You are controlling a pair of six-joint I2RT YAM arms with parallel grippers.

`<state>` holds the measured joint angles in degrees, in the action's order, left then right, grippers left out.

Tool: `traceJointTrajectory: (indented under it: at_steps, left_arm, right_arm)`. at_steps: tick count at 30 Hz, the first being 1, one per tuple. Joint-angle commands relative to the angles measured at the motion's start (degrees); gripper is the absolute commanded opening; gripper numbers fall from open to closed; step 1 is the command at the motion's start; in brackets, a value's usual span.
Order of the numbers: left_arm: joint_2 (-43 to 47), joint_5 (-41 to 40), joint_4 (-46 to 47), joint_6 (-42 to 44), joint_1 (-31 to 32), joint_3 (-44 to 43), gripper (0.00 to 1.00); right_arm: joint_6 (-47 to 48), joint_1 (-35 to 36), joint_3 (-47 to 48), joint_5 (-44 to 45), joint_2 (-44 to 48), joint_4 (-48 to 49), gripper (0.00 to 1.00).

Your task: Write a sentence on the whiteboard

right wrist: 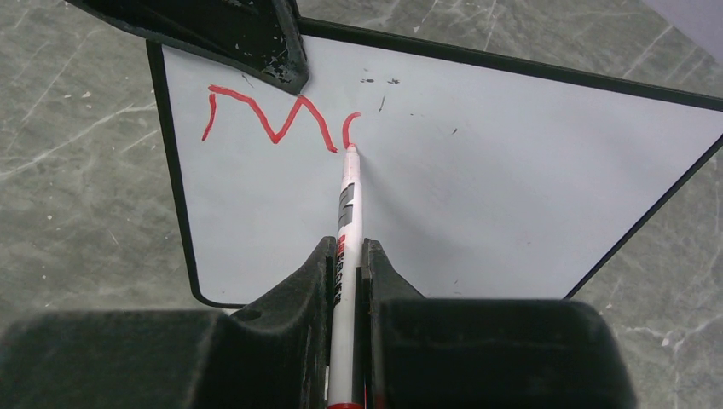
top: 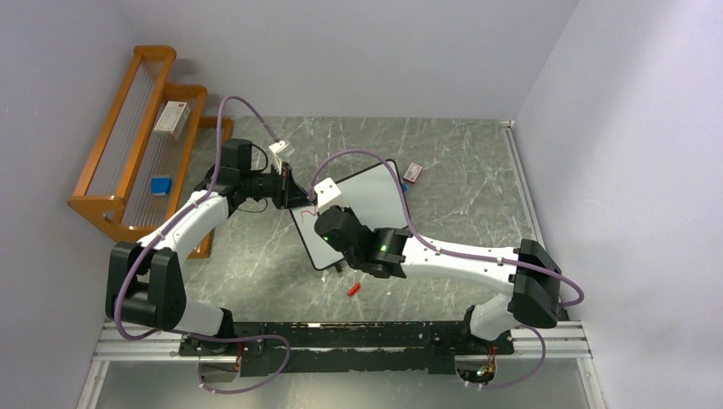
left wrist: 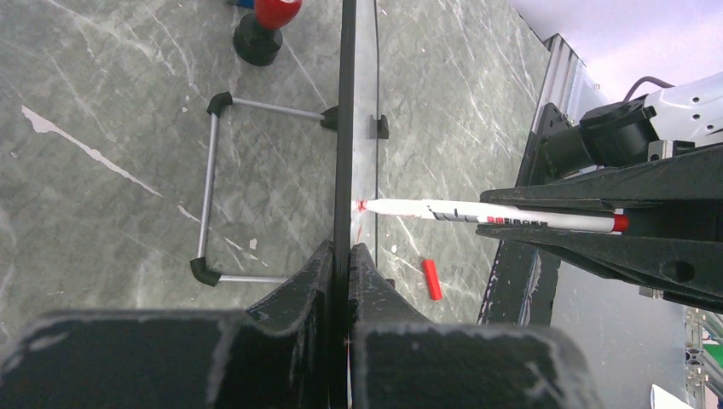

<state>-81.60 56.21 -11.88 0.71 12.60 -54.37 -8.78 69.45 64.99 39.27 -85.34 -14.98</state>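
Note:
The whiteboard (top: 362, 209) stands tilted in the middle of the table, its face toward the right arm. My left gripper (top: 290, 189) is shut on its left edge; in the left wrist view (left wrist: 349, 251) the black frame (left wrist: 347, 128) runs between the fingers. My right gripper (right wrist: 349, 251) is shut on a white marker (right wrist: 347, 213) whose red tip touches the board (right wrist: 477, 196). A red "M" (right wrist: 264, 115) and a short curved stroke beside it are on the board. In the top view the right gripper (top: 320, 213) is over the board's left part.
A red marker cap (top: 354, 289) lies on the table in front of the board. A small red-and-white box (top: 413, 172) lies behind the board. A wooden rack (top: 141, 145) holding a box and a blue item stands at the far left. A red-topped black object (left wrist: 260, 30) stands behind the board.

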Motion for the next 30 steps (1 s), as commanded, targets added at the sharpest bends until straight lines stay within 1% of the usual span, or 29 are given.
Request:
traceJointTrajectory:
  at_steps: [1, 17, 30]
  left_arm:
    - [-2.4, -2.3, -4.0, 3.4, 1.8, 1.0, 0.05]
    - [-2.3, -2.0, -4.1, 3.5, 1.8, 1.1, 0.05]
    - [-2.3, -2.0, -4.1, 3.5, 1.9, 1.0, 0.05]
  right_arm:
    - [-0.1, -0.4, -0.9, 2.9, 0.1, -0.5, 0.00]
    - [2.5, -1.2, 0.4, 4.2, -0.7, 4.1, 0.00]
    - [3.6, -1.3, 1.7, 1.7, -1.5, 5.7, 0.00]
